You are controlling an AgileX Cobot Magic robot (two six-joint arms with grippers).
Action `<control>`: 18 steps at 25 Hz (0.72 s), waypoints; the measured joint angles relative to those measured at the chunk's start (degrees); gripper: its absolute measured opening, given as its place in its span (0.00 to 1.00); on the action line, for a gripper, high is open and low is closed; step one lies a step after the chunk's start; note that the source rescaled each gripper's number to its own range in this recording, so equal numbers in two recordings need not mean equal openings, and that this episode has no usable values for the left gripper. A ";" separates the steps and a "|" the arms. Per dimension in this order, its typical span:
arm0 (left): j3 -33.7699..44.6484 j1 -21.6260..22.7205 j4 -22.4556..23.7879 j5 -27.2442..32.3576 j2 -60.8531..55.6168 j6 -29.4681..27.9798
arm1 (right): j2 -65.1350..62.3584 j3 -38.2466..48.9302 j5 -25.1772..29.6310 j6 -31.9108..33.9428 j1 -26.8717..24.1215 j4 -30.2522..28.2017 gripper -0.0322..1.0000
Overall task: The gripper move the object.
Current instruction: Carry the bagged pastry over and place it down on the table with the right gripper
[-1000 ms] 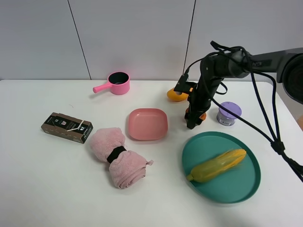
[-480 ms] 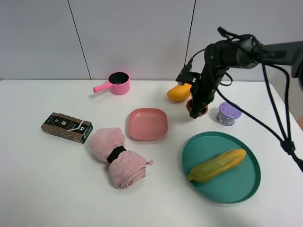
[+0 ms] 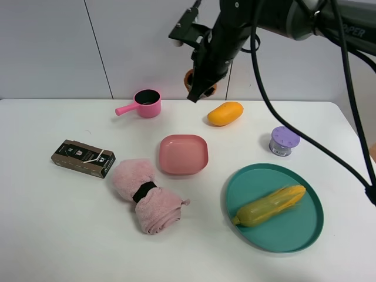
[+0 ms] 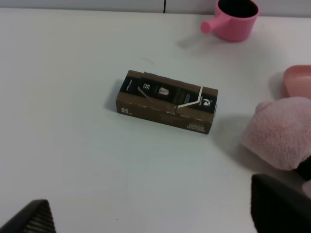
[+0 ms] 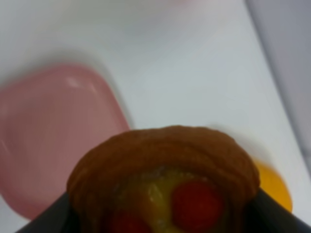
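Up top, centre frame: the right gripper [image 3: 198,88] hangs high above the table's [image 3: 53,235] far edge, clamped on the toy tart [image 3: 188,78], with orange-brown crust peeking out either side of the dark fingers. Black cables [image 3: 329,141] trail down the right side. Below it sit a pink saucepan [image 3: 147,103] and a mango [image 3: 225,113]. A pink square plate [image 3: 183,154] holds mid-frame, a purple-lidded cup [image 3: 284,141] to its right. Lower right, a corn cob [image 3: 269,205] lies on a teal plate [image 3: 311,229]. On the left are a brown box [image 3: 83,158] and a rolled pink towel [image 3: 147,194].
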 joint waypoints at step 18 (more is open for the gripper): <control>0.00 0.00 0.00 0.00 0.00 0.00 | 1.41 -2.00 -6.60 29.26 8.62 10.19 0.03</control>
